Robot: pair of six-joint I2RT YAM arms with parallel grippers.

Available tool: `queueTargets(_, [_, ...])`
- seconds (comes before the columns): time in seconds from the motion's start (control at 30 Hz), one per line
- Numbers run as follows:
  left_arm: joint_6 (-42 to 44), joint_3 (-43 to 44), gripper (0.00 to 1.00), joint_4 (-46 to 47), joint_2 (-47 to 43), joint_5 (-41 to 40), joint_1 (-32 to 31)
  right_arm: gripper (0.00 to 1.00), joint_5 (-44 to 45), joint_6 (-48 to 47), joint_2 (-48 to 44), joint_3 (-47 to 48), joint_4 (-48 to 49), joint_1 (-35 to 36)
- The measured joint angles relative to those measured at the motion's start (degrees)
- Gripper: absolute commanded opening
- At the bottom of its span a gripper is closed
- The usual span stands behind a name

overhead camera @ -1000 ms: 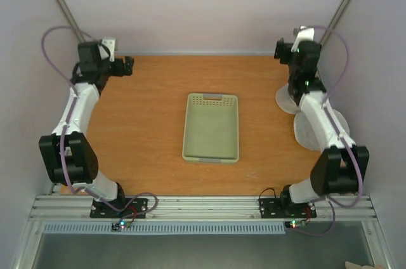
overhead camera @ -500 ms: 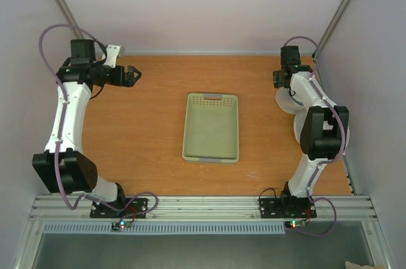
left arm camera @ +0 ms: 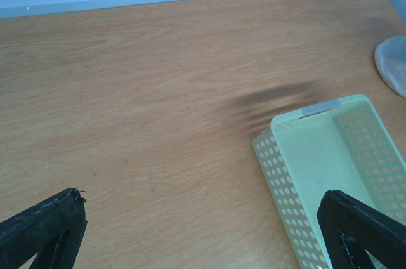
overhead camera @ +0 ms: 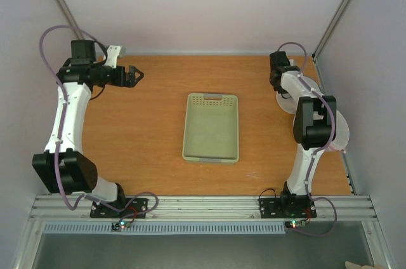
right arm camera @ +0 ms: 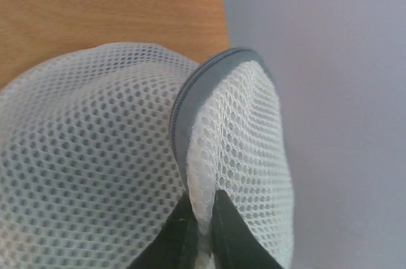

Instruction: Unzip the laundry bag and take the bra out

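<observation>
The right gripper has its jaws pressed together on a pinched fold of the laundry bag; the white mesh rises straight out from between the dark fingers. The grey zip band curves over the top of that fold; the rest of the dome spreads to the left, lying on the table close against the side wall. Only the right wrist view shows this grip; from above, the arm covers it, and pale mesh shows at the table's far right edge. The left gripper hangs with jaws wide apart over bare wood at far left, well apart from the bag; its wrist view catches the pale green tray and a sliver of mesh at the right edge.
</observation>
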Motion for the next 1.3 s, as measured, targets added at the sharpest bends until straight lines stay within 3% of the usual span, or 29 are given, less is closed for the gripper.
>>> queueTargets(0.23, [-1.7, 0.5, 0.99, -0.9, 0.9, 2.6, 0.0, 0.01, 2.2, -3.3, -5.1, 0.2, 0.6, 3.8])
queueTargets(0.37, [-1.9, 1.2, 0.99, -2.4, 1.1, 3.8, 0.0, 0.01, -2.3, -5.3, -11.0, 2.9, 1.1, 7.2])
queueTargets(0.67, [-3.2, 4.3, 0.99, -5.4, 1.0, 8.9, 0.0, 0.01, -24.7, -14.6, -30.5, 4.6, 8.7, 13.3])
queueTargets(0.9, [-2.1, 7.6, 0.99, -8.3, 0.5, 14.2, 0.0, 0.01, -55.2, -25.6, -44.1, -10.9, 20.1, 21.4])
queueTargets(0.97, [-0.2, 8.4, 0.97, -10.1, 0.1, 16.4, 0.0, 0.01, -60.2, -28.0, -46.0, -15.2, 22.9, 22.9])
queueTargets(1.1, [2.3, 9.8, 0.93, -13.5, -0.7, 20.2, -0.3, 0.01, -56.8, -33.1, -48.4, -23.3, 31.3, 31.0])
queueTargets(1.3, [-4.5, 12.5, 0.83, -13.8, -1.1, 21.9, -2.3, 0.01, -39.3, -45.6, -48.3, -32.8, 44.8, 46.9])
